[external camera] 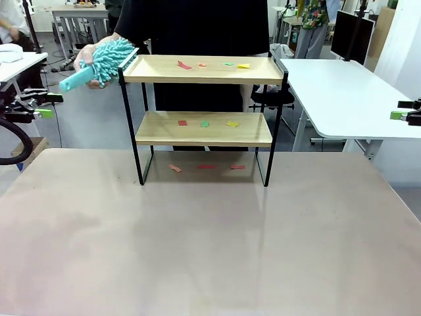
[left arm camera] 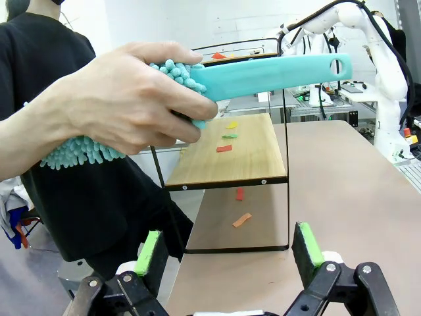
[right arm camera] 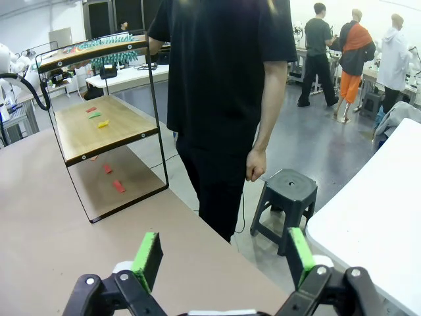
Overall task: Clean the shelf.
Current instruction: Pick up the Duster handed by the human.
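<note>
The shelf stands at the far middle of the beige table, two wooden boards in a black frame. Small coloured paper scraps lie on both boards and on the tabletop beneath. At the shelf's upper left corner a person's hand holds a teal fluffy duster by its head, its handle pointing away from the shelf. My left gripper hangs open off the table's left side, below the duster. My right gripper is open off the right side, far from the shelf.
The person in black stands behind the shelf. A white desk is at the right, another at the far left. A dark stool sits on the floor beyond the table edge. The beige tabletop spreads in front.
</note>
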Robot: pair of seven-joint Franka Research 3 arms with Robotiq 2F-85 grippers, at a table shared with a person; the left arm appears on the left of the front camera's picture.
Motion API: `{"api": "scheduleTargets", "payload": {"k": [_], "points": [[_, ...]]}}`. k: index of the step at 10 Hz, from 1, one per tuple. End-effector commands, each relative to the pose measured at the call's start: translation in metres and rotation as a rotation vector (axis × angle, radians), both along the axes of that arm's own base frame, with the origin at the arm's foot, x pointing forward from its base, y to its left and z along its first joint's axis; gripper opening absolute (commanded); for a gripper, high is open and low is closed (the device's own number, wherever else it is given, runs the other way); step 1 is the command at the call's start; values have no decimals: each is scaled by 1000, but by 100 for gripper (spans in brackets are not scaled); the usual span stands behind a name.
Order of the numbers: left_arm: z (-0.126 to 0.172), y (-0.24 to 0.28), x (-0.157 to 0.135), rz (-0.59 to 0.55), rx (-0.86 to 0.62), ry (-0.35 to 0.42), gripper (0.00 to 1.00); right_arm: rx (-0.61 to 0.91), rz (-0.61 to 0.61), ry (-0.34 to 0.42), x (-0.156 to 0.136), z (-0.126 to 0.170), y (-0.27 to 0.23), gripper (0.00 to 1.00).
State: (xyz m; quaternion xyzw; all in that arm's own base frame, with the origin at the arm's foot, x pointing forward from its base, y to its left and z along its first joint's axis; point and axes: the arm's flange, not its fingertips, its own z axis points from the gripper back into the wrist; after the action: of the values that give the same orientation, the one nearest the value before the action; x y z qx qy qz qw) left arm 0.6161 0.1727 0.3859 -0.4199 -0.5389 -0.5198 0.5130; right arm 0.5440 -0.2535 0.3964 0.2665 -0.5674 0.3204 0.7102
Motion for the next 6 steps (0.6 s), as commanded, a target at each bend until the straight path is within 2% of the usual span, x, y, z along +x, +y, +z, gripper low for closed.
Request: {"api": "scheduleTargets", "payload": {"k": [1, 5, 6], "points": [[0, 0, -1, -3, 6, 0, 100, -3, 3, 0, 0, 1, 1, 100], [0, 0, 0, 0, 0, 0, 100, -3, 3, 0, 0, 1, 1, 100], [26, -1, -6, 39, 17, -26, 100, -3, 3, 0, 0, 1, 1, 100]]}}
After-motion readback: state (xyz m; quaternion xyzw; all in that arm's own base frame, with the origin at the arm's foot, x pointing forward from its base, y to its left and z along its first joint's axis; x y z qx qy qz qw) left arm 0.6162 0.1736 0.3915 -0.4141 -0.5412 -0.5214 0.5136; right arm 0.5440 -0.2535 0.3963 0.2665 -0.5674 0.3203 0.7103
